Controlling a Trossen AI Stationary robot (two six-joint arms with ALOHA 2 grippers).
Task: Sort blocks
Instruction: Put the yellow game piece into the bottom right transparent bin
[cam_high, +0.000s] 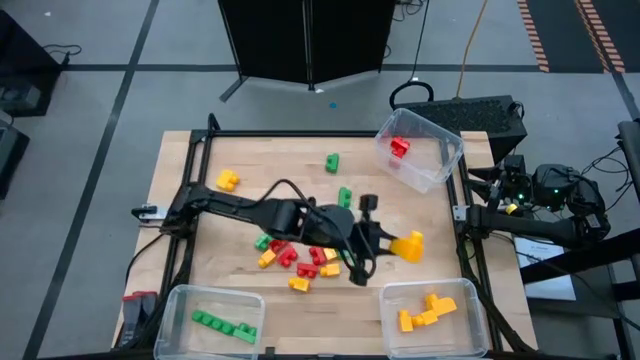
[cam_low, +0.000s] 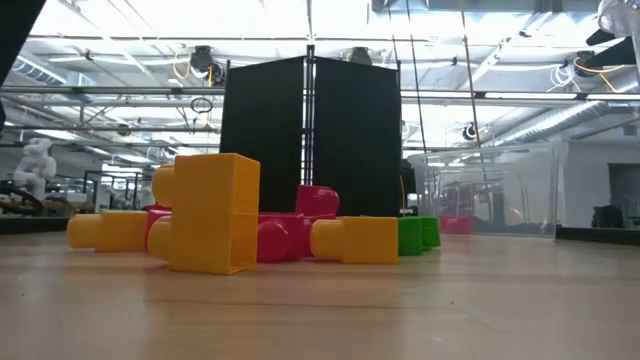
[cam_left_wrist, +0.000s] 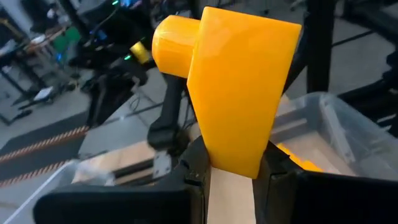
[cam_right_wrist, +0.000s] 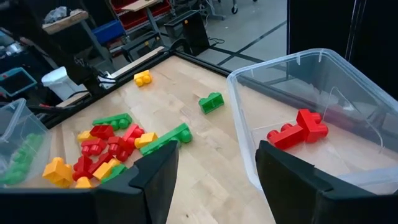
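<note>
My left gripper (cam_high: 393, 245) reaches across the table's middle toward the right edge, shut on a yellow-orange block (cam_high: 409, 245) that fills the left wrist view (cam_left_wrist: 236, 87). It hovers right of the mixed pile of red, green and yellow blocks (cam_high: 300, 260), just beyond the far edge of the near-right bin (cam_high: 432, 315). Loose blocks lie further off: two green ones (cam_high: 332, 162) (cam_high: 345, 197) and a yellow one (cam_high: 228, 180). My right gripper (cam_right_wrist: 214, 180) waits open at the table's right edge, nothing between its fingers. My left gripper pinches the yellow-orange block by its narrow end (cam_left_wrist: 233, 158) between its two fingers (cam_left_wrist: 196, 168). The fingers come roughly level from the table's left side. The block sticks out past the fingertips, its round stud (cam_left_wrist: 174, 37) to one side, lifted clear of the table.
Three clear bins stand on the table: one with red blocks at the far right (cam_high: 418, 150), one with green blocks at the near left (cam_high: 212, 322), and the near-right one with yellow blocks. The low view shows the pile (cam_low: 210, 210) from table height.
</note>
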